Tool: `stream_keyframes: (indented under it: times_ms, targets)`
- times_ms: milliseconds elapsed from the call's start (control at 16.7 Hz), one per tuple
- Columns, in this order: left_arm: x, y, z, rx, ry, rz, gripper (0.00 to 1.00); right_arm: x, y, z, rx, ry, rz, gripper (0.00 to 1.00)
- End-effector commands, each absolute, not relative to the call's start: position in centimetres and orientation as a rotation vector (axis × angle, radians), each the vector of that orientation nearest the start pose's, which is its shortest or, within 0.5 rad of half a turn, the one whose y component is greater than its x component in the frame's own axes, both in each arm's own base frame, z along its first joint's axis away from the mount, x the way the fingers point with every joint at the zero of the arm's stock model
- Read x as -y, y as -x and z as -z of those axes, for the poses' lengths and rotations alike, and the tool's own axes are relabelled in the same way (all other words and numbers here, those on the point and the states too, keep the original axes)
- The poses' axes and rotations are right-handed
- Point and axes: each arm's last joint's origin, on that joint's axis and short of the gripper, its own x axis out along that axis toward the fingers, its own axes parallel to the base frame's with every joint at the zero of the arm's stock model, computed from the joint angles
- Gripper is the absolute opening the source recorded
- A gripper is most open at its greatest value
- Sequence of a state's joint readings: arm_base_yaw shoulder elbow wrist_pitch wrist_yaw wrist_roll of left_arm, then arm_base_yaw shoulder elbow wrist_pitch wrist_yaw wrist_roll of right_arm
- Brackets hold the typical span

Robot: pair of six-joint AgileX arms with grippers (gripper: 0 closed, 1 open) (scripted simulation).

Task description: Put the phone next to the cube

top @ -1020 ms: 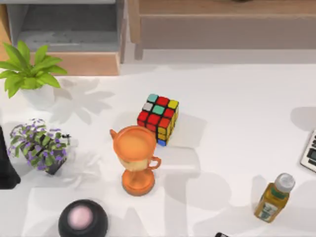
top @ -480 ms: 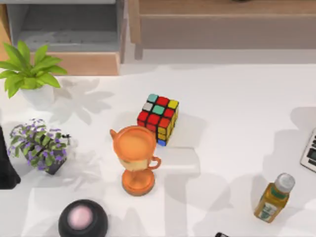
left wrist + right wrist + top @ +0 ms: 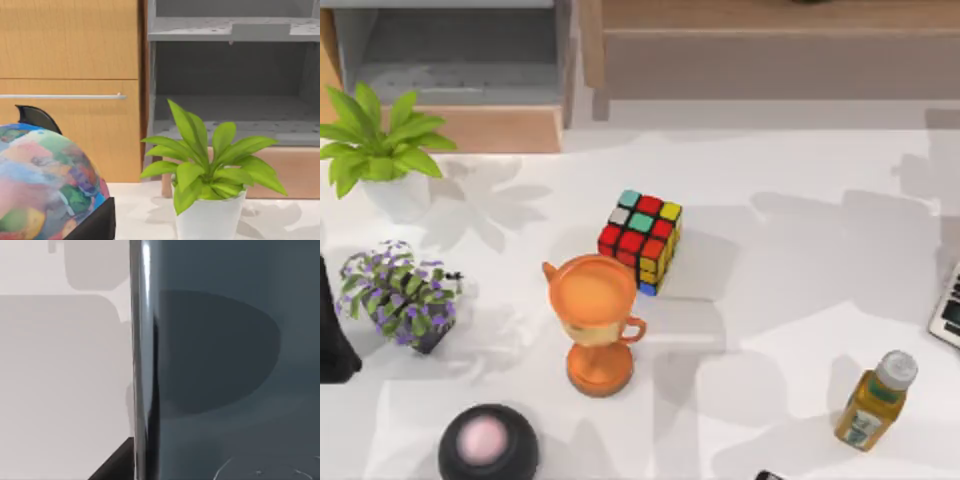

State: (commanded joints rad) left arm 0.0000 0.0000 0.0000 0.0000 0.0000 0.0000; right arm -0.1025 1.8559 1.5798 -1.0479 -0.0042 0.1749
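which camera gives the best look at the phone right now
The right wrist view: the phone sits right up close, its glossy dark screen and silvery rim plain against the white table. The top view doesn't catch it at all.
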Motion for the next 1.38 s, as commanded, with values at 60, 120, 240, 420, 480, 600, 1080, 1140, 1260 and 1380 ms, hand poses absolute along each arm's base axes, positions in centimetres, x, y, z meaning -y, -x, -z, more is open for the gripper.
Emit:
stream_keyframes:
  times_ms: [60, 120, 240, 420, 480, 600, 1080, 1140, 1260, 1380]
  targets:
    - [0.1, -10.6, -16.0, 0.000, 0.000, 0.000, 1.00, 1.8, -38.0, -24.8, -1.333, -0.214, 0.173, 0.00]
    - [0.1, -10.6, -16.0, 0.000, 0.000, 0.000, 1.00, 0.1, -38.5, -24.6, -1.355, -0.212, 0.155, 0.00]
    - [0.1, -10.6, -16.0, 0.000, 0.000, 0.000, 1.00, -3.4, -39.3, -24.0, -1.403, -0.199, 0.121, 0.00]
    - [0.1, -10.6, -16.0, 0.000, 0.000, 0.000, 1.00, -8.5, -40.0, -22.6, -1.470, -0.162, 0.077, 0.00]
    - [0.1, -10.6, -16.0, 0.000, 0.000, 0.000, 1.00, -10.0, -40.2, -22.1, -1.487, -0.146, 0.065, 0.00]
    - [0.1, -10.6, -16.0, 0.000, 0.000, 0.000, 1.00, -12.9, -40.2, -21.0, -1.514, -0.111, 0.045, 0.00]
    - [0.1, -10.6, -16.0, 0.000, 0.000, 0.000, 1.00, -19.2, -40.0, -17.8, -1.555, -0.008, 0.008, 0.00]
    - [0.1, -10.6, -16.0, 0.000, 0.000, 0.000, 1.00, -19.2, -40.0, -17.8, -1.555, -0.008, 0.008, 0.00]
    - [0.1, -10.6, -16.0, 0.000, 0.000, 0.000, 1.00, -19.2, -40.0, -17.8, -1.555, -0.008, 0.008, 0.00]
    - [0.1, -10.6, -16.0, 0.000, 0.000, 0.000, 1.00, -19.0, -40.1, -17.9, -1.555, -0.014, 0.011, 0.00]
